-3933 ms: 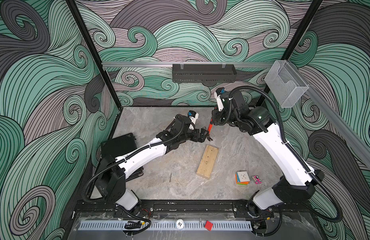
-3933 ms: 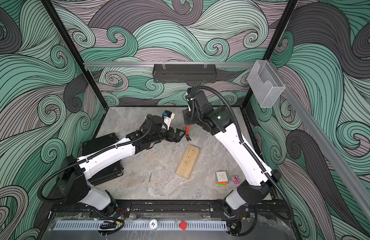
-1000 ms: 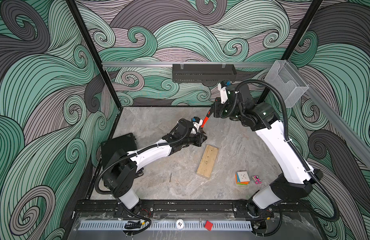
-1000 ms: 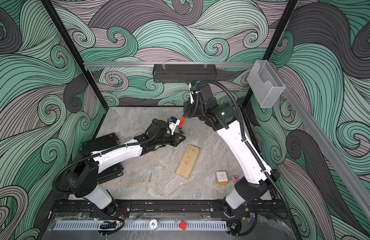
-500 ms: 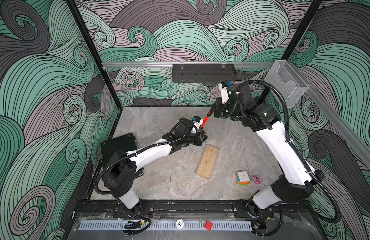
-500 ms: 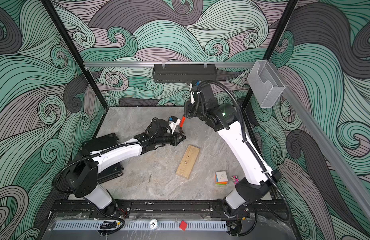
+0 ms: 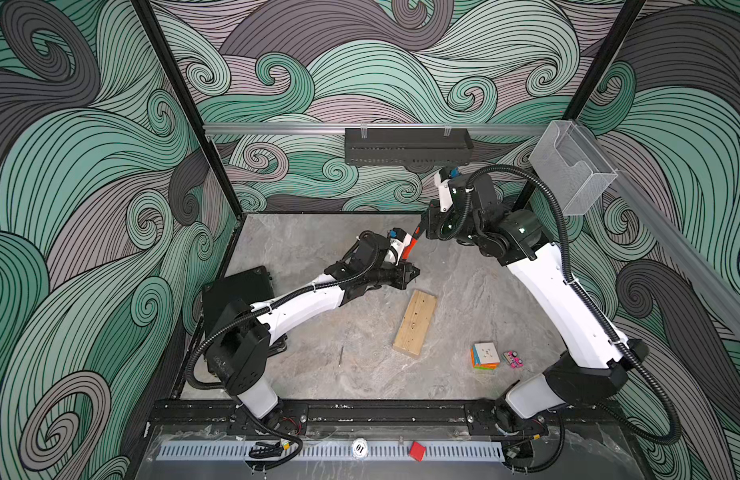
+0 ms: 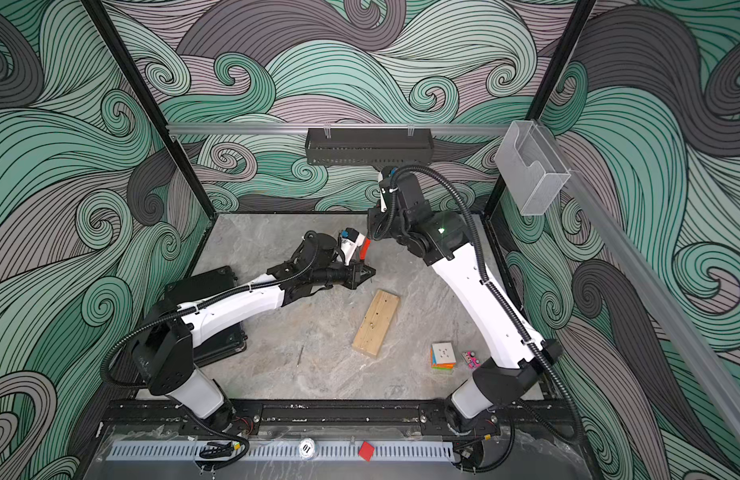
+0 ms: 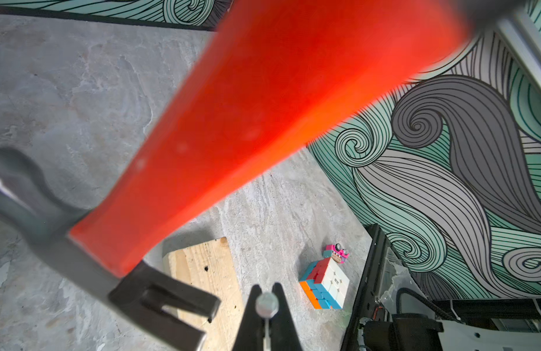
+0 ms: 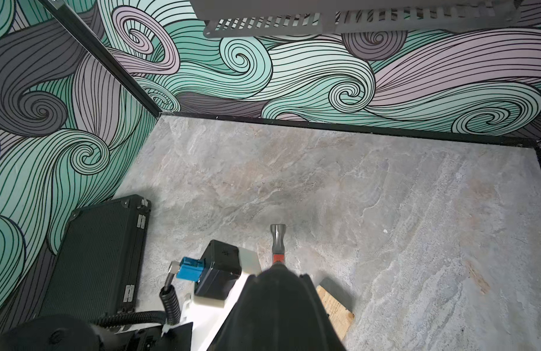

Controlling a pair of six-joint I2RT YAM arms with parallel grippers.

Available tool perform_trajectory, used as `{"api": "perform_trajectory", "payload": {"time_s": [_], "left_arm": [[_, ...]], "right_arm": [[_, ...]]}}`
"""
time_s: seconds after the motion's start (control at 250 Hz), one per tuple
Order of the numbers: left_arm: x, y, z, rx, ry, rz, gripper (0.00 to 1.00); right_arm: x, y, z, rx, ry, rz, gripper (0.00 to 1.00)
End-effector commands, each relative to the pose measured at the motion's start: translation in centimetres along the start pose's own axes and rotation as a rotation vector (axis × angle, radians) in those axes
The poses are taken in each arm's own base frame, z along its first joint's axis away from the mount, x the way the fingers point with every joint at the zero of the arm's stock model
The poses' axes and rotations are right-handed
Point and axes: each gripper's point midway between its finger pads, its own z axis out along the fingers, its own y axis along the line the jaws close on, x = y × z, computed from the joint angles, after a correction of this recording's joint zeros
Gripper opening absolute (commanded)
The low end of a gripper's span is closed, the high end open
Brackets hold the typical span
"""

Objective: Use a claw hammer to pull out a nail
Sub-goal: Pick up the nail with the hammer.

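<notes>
The claw hammer [image 7: 410, 248] hangs tilted over the back of the table in both top views, its orange-red shaft [image 8: 365, 249] sloping down from my right gripper [image 7: 426, 227]. That gripper is shut on the black handle [image 10: 278, 310], and the grey head [image 10: 277, 233] points away below it. My left gripper [image 7: 414, 272] sits right by the hammer head. In the left wrist view its black fingertips [image 9: 254, 296] are shut on a nail [image 9: 266, 304], whose round silver head faces the camera. The forked claw [image 9: 162, 307] lies just beside it, apart from the nail.
A wooden block [image 7: 415, 322] with small holes lies mid-table below both grippers. A thin loose nail [image 7: 341, 356] rests on the table to its left. A colour cube [image 7: 486, 355] and a pink toy [image 7: 513, 359] sit at the right, and a black case [image 7: 235, 291] at the left.
Since the earliest frames my right arm has held the handle in much the same place. Over the last second both grippers have shifted slightly.
</notes>
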Motion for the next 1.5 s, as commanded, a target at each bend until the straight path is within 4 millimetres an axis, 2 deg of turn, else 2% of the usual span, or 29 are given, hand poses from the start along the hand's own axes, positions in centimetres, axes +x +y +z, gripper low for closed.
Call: {"api": "perform_trajectory", "payload": {"time_s": [0.0, 0.36, 0.823, 1.079, 1.271, 1.498], "left_arm": [[-1.4, -2.6, -1.0, 0.05, -0.018, 0.06, 0.0], [-1.6, -2.9, -1.1, 0.048, -0.017, 0.07, 0.0], [-1.5, -1.9, -1.6, -0.028, 0.002, 0.065, 0.0], [0.3, -0.3, -2.4, -0.123, 0.087, 0.047, 0.0], [1.8, 1.5, -4.6, -0.243, 0.139, 0.029, 0.0], [4.7, 3.6, -7.0, -0.367, 0.224, -0.004, 0.0]], "right_arm": [[-3.4, 0.7, -2.3, -0.061, -0.153, 0.055, 0.03], [-3.1, 0.7, -2.0, -0.066, -0.153, 0.061, 0.03], [-3.2, 0.4, -1.9, -0.051, -0.172, 0.051, 0.03], [-3.4, -0.2, -2.1, -0.017, -0.194, 0.028, 0.03], [-3.3, -0.7, -2.2, 0.004, -0.215, 0.016, 0.03], [-3.2, -0.9, -2.1, 0.016, -0.227, 0.001, 0.03]]}}
